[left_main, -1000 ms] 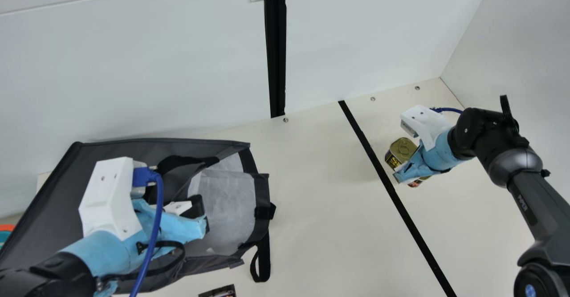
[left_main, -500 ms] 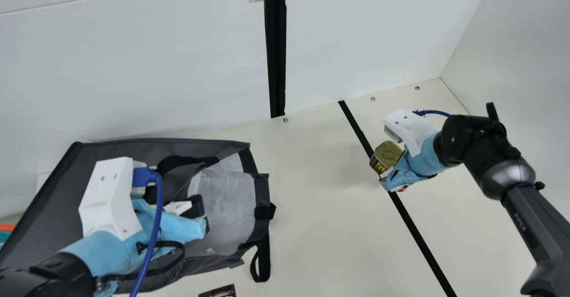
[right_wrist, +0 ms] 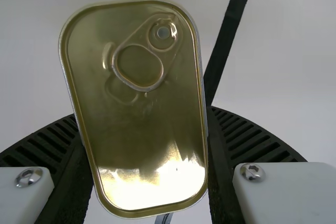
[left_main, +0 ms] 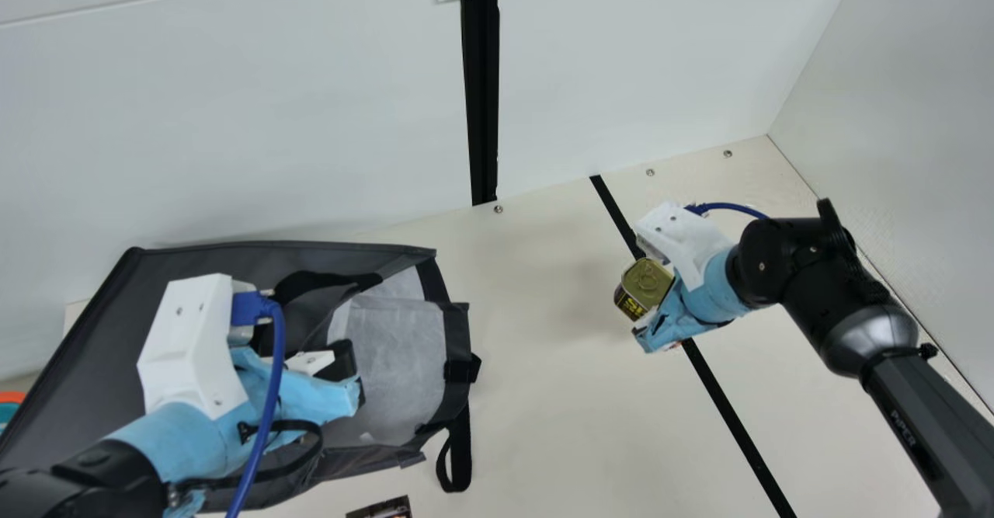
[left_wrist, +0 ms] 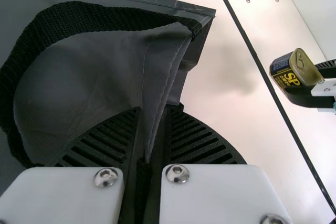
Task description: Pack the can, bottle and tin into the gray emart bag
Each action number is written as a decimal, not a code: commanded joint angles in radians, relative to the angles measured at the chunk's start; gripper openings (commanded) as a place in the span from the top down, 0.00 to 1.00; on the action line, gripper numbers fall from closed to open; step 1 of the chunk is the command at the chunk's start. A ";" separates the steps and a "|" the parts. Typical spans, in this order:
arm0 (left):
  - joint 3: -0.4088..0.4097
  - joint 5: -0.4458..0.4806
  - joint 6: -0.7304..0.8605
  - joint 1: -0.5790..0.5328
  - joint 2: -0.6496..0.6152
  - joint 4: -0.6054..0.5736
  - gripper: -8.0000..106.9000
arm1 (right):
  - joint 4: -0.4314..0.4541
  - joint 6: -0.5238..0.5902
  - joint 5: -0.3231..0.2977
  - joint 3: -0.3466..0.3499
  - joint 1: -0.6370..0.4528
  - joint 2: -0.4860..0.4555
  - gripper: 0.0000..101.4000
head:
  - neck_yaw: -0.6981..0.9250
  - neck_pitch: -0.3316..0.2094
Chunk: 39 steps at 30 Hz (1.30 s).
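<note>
The right pincer (right_wrist: 140, 113), open only as wide as the ring-pull tin (left_main: 646, 281), clamps it above the tabletop (left_main: 536, 394), well apart from the gray emart bag (left_main: 101, 332). The left pincer (left_wrist: 153, 109) is closed on the bag's edge (left_wrist: 167, 74). The tin's smooth sides could slip; the sagging mouth (left_main: 457, 332) might snag it and tip it outside.

The tin's lid (left_main: 648, 279) is gold, the bag (left_main: 256, 259) gray.
</note>
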<state>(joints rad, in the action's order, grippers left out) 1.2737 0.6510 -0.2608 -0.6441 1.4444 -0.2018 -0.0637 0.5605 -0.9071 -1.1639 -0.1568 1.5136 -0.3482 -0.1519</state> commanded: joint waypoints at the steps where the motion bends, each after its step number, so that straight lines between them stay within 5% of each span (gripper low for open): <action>1: 0.000 0.000 0.000 0.000 0.000 0.000 0.84 | 0.003 -0.005 0.000 0.005 0.013 -0.006 1.00 | -0.001 -0.023; 39: 0.000 0.000 0.000 0.000 0.000 0.000 0.84 | -0.004 -0.060 -0.017 0.082 0.339 -0.121 1.00 | -0.001 -0.023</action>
<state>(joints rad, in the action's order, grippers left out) 1.2737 0.6510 -0.2608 -0.6441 1.4444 -0.2018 -0.0692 0.4976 -0.9231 -1.0826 0.1734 1.3933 -0.3482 -0.1519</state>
